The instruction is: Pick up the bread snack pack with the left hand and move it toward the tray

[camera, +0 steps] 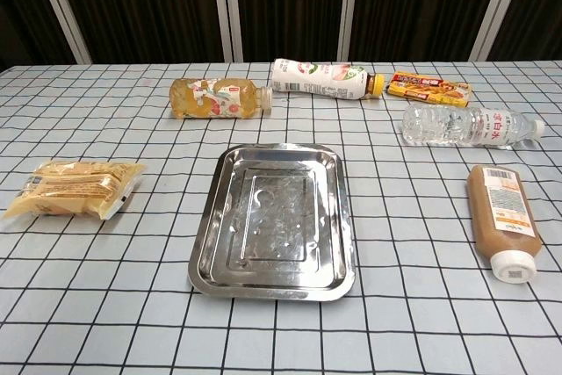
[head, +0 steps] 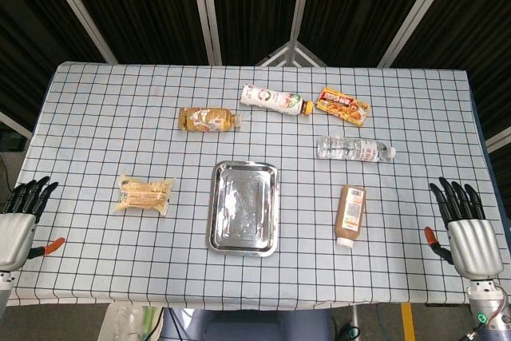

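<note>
The bread snack pack (head: 145, 194) (camera: 72, 189) is a clear yellowish packet lying flat on the checked cloth, left of the steel tray (head: 244, 243) (camera: 209, 243). My left hand (head: 22, 217) hovers at the table's left edge, well to the left of the pack, fingers spread and holding nothing. At the right edge my right hand (head: 461, 225) is likewise open and empty. Neither hand appears in the chest view.
Behind the tray lie a yellow drink bottle (head: 208, 119) (camera: 219, 98), a white bottle (head: 275, 101) (camera: 325, 79) and an orange snack packet (head: 343, 105) (camera: 428, 88). A water bottle (head: 354, 148) (camera: 465, 126) and a brown bottle (head: 350, 213) (camera: 504, 219) lie right of the tray.
</note>
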You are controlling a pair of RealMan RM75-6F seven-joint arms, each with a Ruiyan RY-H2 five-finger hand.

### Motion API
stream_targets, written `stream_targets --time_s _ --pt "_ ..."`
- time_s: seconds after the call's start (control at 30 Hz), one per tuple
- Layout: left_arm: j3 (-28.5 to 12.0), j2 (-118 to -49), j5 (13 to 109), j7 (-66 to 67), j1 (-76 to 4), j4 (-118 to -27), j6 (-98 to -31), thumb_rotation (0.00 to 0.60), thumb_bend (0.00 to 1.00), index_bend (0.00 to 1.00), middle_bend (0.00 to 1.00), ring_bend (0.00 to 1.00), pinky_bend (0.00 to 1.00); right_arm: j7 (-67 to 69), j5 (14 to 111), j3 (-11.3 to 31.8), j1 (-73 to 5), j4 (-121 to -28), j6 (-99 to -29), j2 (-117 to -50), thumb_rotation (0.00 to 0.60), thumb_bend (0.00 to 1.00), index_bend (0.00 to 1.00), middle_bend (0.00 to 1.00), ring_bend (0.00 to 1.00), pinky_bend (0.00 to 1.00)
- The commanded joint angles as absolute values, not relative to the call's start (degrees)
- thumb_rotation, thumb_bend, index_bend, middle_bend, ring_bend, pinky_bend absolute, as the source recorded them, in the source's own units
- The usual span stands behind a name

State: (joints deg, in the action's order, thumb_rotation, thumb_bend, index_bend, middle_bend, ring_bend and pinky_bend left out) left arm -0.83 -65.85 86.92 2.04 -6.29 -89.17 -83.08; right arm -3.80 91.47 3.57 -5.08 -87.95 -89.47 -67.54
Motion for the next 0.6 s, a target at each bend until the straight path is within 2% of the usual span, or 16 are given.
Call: stream_targets --time_s 0.03,0.13,0.23,0.37,0.6 --pt "-0.8 -65.6 86.7 1.8 -6.4 -89.4 -82.7 0.6 0.06 0.0 0.0 0.0 0.04 -3.2 91.7 3.5 -5.1 -87.6 -89.8 -67.7 0.6 0.43 0.0 0.0 0.0 0.0" --pt "-0.7 -65.8 86.6 1.8 -6.7 -89.3 -82.1 0.6 0.06 0.0 0.0 0.0 0.04 -2.9 91.4 3.6 -5.1 -87.7 -89.6 -67.6 0.6 0.43 0.0 0.0 0.0 0.0" --pt "-1.2 -67.2 86.3 1.8 -8.9 -88.2 -78.7 0.6 0.07 0.0 0.0 0.0 0.04 -2.1 91.4 3.6 -5.1 -87.6 -89.5 -67.3 0.6 0.43 0.0 0.0 0.0 0.0" --pt "-3.6 -70.7 83.6 4.4 -12.5 -85.8 -74.1 0.6 0.15 0.0 0.03 0.01 0.05 -0.7 90.8 3.6 -5.2 -87.8 -88.6 -66.6 0.6 0.43 0.0 0.0 0.0 0.0" --pt "-6.4 -77.9 77.0 12.0 -20.8 -82.7 -61.2 0.6 0.18 0.0 0.04 0.01 0.05 0.6 91.3 3.4 -5.7 -87.4 -88.1 -66.5 0.6 0.43 0.0 0.0 0.0 0.0"
